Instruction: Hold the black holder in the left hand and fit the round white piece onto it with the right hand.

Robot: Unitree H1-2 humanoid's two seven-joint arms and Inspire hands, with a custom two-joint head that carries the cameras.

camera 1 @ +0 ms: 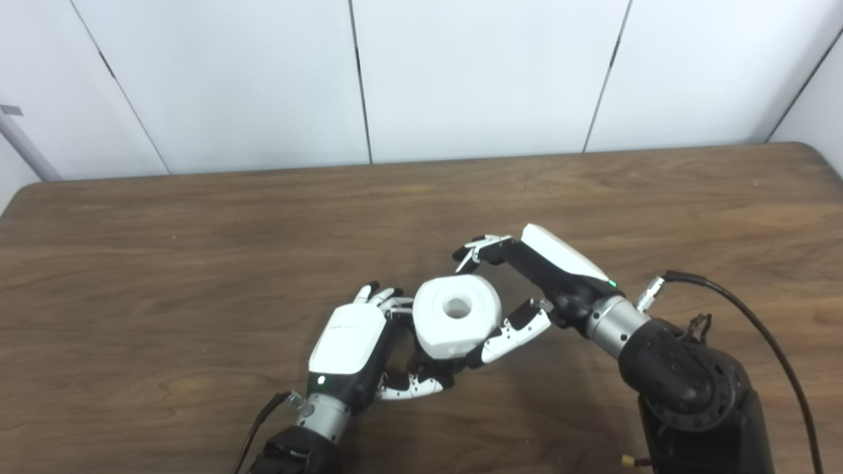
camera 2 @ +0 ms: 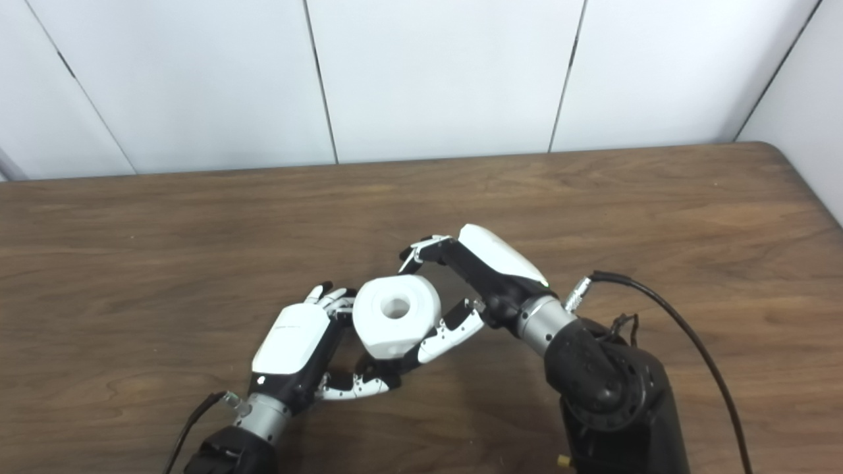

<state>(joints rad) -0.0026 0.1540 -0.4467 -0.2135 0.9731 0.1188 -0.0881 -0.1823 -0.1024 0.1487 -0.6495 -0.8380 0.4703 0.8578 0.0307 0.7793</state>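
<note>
The round white piece point(camera 1: 454, 316) with a centre hole sits over my left hand point(camera 1: 352, 342), facing up. My left hand is curled under and around it, shut on the black holder point(camera 1: 429, 363); only a dark sliver of the holder shows below the piece. My right hand point(camera 1: 546, 276) is at the piece's right side. Its thumb point(camera 1: 514, 332) lies against the lower right edge, while its fingers point(camera 1: 479, 250) are spread behind the piece with a small gap. The same scene shows in the right eye view, with the piece point(camera 2: 395, 316) between both hands.
The brown wooden table point(camera 1: 197, 263) spreads to all sides, with a white panelled wall behind. A black cable point(camera 1: 757, 322) loops from my right forearm over the table's right part.
</note>
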